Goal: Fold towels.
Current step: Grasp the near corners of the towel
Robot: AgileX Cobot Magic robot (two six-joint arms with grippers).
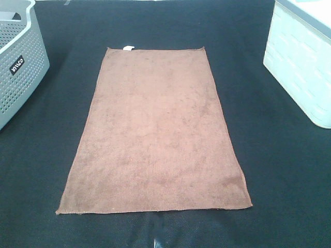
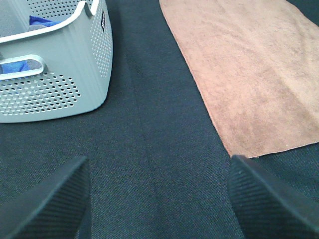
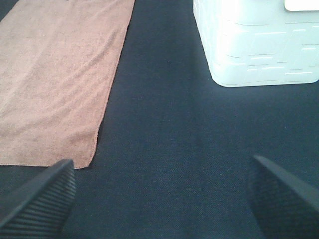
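A brown towel lies flat and fully spread on the dark cloth table, long side running away from me, with a small white tag at its far short edge. It also shows in the left wrist view and the right wrist view. Neither arm shows in the high view. My left gripper is open and empty over bare cloth, left of the towel's near corner. My right gripper is open and empty over bare cloth, right of the towel's near corner.
A grey perforated basket stands at the far left; it holds something blue. A white bin stands at the far right, also seen in the right wrist view. Dark cloth covers the table.
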